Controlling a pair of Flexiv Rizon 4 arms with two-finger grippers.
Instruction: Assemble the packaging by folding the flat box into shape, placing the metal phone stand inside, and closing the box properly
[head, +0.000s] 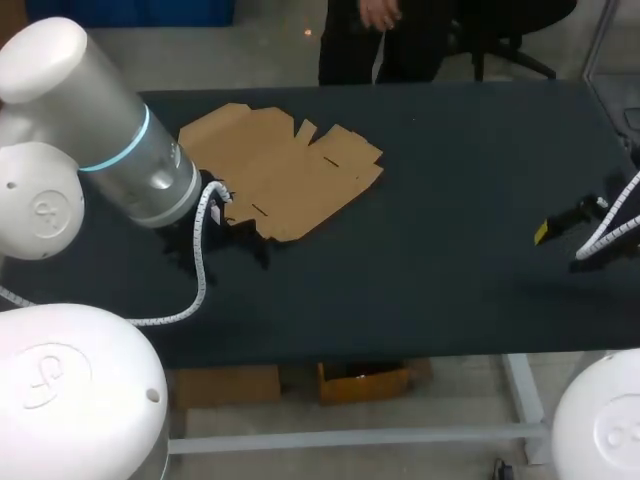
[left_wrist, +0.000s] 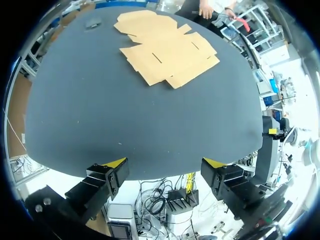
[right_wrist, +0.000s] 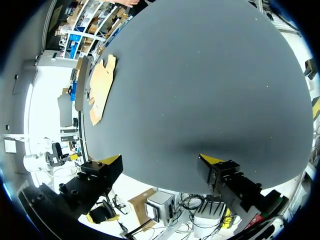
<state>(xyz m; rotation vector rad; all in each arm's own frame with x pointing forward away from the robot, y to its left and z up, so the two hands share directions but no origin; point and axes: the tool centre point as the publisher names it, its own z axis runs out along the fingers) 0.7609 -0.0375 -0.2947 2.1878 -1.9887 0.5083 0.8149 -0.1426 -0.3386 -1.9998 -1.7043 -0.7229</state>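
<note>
From above: unfolded cardboard box (head: 285, 170) lying flat on the black table (head: 450, 150), left of middle and toward the far edge. Left arm (head: 130, 150) in from the left, near the box's near-left corner. Right gripper (head: 545, 231) well apart at the table's right edge, jaw state unreadable here.

Along the left wrist: left gripper (left_wrist: 165, 164) released, fingers spread wide, nothing between them. Box ahead, flaps spread, untouched.

Along the right wrist: right gripper likewise released, grasping nothing, over bare tabletop. Box far off to one side, flat.
</note>
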